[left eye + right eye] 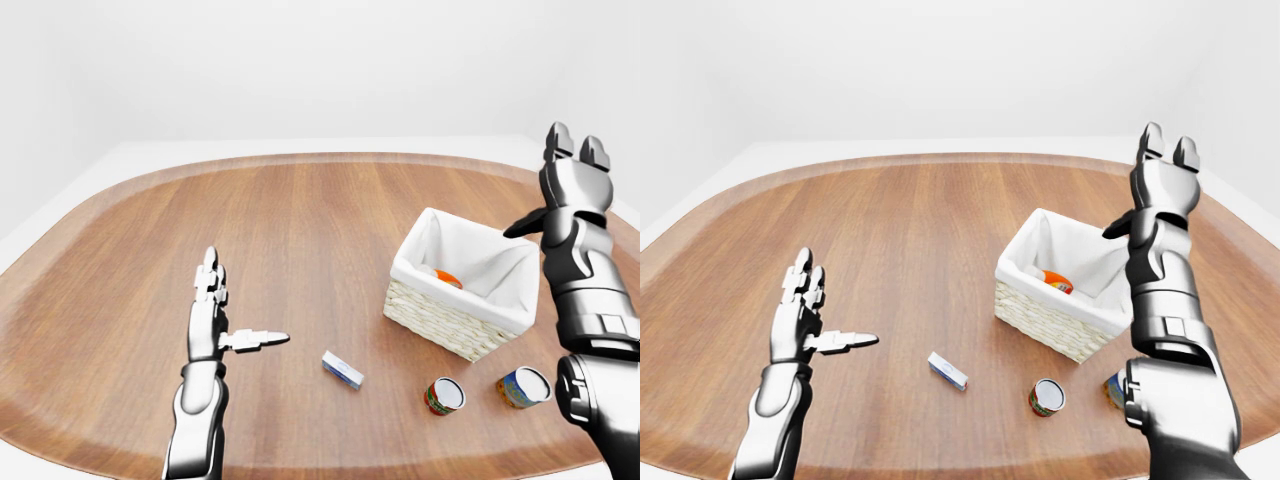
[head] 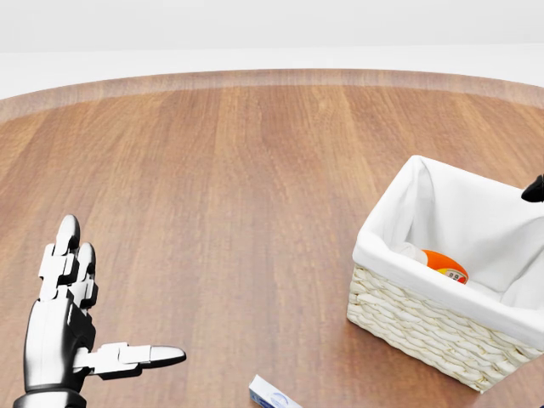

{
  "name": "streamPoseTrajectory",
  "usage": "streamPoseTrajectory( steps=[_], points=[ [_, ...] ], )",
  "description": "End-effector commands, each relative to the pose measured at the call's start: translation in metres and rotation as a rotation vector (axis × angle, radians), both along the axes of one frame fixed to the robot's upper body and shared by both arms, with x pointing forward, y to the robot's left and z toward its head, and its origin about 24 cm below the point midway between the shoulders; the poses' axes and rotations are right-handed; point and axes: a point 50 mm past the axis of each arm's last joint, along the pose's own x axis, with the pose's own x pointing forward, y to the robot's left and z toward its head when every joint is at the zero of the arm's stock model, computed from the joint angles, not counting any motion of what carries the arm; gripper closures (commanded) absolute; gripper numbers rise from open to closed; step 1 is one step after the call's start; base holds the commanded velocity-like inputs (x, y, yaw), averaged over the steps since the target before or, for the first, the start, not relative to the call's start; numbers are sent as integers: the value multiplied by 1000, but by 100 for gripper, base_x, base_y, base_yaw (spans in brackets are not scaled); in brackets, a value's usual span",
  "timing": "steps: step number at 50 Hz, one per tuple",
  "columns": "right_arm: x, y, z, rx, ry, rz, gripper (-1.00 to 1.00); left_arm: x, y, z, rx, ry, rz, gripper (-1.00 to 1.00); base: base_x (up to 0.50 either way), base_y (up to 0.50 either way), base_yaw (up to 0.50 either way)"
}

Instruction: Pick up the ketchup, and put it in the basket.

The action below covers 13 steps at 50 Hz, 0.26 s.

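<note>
While the ketchup (image 2: 443, 264) is lying in the basket (image 1: 437, 322), my right hand (image 1: 1160, 190) is hanging open, empty — light, slick plastic bottle, likely best gripped mid-body.

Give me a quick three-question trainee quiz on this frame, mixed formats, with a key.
1. True or false: the orange-and-white ketchup bottle lies inside the white-lined wicker basket.
2. Multiple choice: the open right hand is A) gripping the basket rim, B) raised and empty, C) holding a can.
3. Fill in: in the left-eye view, the small blue-and-white box lies on the round wooden table between the open left hand and two ____.

Key: 1 true; 2 B; 3 cans.
</note>
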Motion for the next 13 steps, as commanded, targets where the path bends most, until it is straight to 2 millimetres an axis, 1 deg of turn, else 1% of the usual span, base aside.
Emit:
streamPoseTrajectory(
  steps=[1, 3, 4, 5, 8, 9, 13],
  points=[
    [-28, 23, 55, -169, -76, 116, -100, 0, 0, 0, 0, 0, 0, -100, 0, 0, 0],
    [-35, 29, 63, -196, -79, 133, -100, 0, 0, 0, 0, 1, 0, -100, 0, 0, 0],
    [-36, 29, 64, -197, -79, 132, -100, 0, 0, 0, 0, 1, 0, -100, 0, 0, 0],
    [-45, 38, 74, -242, -89, 153, -100, 0, 0, 0, 0, 0, 0, -100, 0, 0, 0],
    [-59, 48, 87, -287, -103, 166, -100, 0, 0, -1, 0, 3, -1, -100, 0, 0, 0],
    [-66, 54, 93, -316, -102, 173, -100, 0, 0, -1, 0, 2, 0, -100, 0, 0, 0],
    [-83, 64, 101, -351, -113, 177, -100, 0, 0, 0, -1, 1, 0, -100, 0, 0, 0]
  ],
)
